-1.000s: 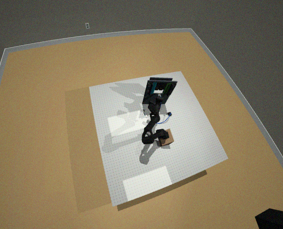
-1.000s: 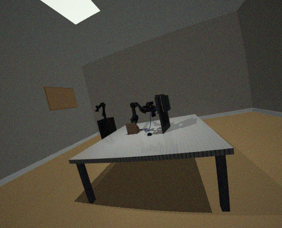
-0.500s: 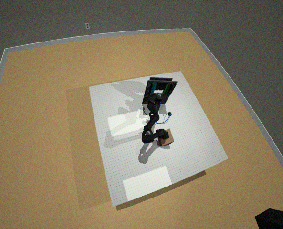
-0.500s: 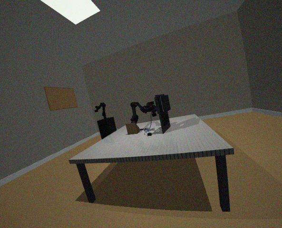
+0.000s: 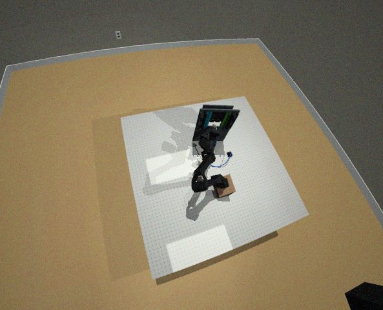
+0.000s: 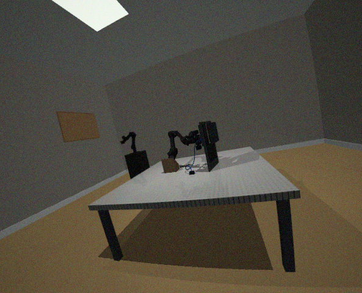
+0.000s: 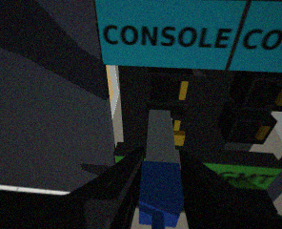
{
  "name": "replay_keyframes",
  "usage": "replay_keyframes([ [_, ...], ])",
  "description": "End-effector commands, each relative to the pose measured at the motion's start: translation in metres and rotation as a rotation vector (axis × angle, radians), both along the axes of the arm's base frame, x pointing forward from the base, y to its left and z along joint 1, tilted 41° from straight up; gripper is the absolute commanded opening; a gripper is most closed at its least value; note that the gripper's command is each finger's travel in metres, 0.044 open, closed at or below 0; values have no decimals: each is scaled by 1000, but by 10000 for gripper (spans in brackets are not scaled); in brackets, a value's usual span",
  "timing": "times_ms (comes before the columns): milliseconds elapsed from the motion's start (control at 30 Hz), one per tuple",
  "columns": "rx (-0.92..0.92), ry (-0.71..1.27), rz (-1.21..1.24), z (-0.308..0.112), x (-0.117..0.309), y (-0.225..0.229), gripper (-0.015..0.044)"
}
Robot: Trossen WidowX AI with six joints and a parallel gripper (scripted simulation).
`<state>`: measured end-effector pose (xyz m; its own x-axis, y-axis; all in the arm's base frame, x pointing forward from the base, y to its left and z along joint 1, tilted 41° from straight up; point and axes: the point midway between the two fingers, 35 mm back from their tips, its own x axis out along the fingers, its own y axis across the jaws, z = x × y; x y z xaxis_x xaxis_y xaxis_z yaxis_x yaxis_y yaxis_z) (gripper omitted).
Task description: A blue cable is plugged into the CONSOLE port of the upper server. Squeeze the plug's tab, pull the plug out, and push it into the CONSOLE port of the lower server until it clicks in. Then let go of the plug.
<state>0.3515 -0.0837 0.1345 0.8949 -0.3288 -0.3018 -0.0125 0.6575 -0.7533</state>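
Pinching blue plug between fingers, before 2 stacked ports under CONSOLE label; insertion unclear.

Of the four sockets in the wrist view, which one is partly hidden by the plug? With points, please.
The lower socket [image 7: 177, 126] in the left-hand column, as seen in the wrist view: the plug's [image 7: 160, 183] grey front end overlaps it, but none of the other three.

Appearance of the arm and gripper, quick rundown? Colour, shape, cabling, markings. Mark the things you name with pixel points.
Arm [image 5: 207, 160] [image 6: 172, 145]: matte black, chunky joint housings, slim links between. Gripper [image 7: 160, 155]: black too, two dark fingers that look narrower toward the tips. No markings or sleeve that I can make out; the arm's own cabling can't be told at this resolution.
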Motion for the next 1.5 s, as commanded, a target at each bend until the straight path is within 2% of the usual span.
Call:
replay_keyframes([
  [0, 1, -5, -7, 2, 3, 0, 0],
  [1467, 1, -8, -10, 4, 24, 3, 0],
])
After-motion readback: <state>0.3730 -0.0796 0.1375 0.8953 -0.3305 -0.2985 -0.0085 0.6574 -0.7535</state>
